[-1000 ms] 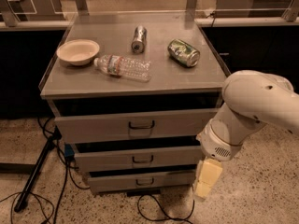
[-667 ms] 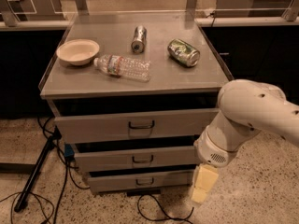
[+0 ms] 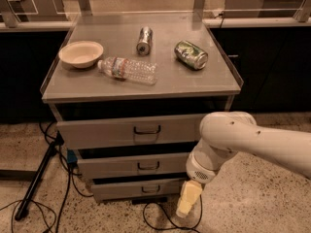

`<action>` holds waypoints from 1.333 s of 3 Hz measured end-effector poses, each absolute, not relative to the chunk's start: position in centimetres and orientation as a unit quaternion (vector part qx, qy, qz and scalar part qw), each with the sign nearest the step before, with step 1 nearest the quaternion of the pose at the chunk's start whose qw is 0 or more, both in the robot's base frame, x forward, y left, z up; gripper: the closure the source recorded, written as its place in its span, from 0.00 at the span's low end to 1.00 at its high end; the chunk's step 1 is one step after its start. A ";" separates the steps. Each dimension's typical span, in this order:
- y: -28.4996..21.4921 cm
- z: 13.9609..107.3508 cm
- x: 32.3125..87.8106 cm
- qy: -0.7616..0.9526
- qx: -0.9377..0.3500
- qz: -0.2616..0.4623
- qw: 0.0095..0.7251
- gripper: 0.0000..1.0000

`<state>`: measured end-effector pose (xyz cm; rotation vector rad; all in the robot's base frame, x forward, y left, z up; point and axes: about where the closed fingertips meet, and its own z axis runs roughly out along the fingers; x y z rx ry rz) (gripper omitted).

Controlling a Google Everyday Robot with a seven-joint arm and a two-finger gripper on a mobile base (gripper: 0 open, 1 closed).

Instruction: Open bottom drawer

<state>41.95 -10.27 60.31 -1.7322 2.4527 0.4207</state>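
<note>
A grey cabinet holds three drawers stacked one above another. The bottom drawer (image 3: 138,188) is the lowest and shortest front, closed, with a small dark loop handle (image 3: 150,189) at its centre. My gripper (image 3: 187,200) hangs from the white arm at the drawer's right end, just in front of it and a little to the right of the handle, its pale yellow fingers pointing down toward the floor.
On the cabinet top (image 3: 194,84) lie a cream bowl (image 3: 81,54), a plastic bottle (image 3: 128,70), a silver can (image 3: 144,40) and a green can (image 3: 191,54). Cables (image 3: 160,217) trail on the floor below the drawers. A black stand leg (image 3: 36,181) leans at the left.
The arm and gripper have shifted left and down, closer to the bottom drawer's front. The drawers have not moved.
</note>
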 end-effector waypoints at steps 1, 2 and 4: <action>-10.2 60.2 42.0 0.808 -0.570 0.139 0.055 0.00; -10.0 58.9 41.6 0.803 -0.570 0.167 0.054 0.00; -6.8 53.9 42.4 0.761 -0.589 0.252 0.100 0.00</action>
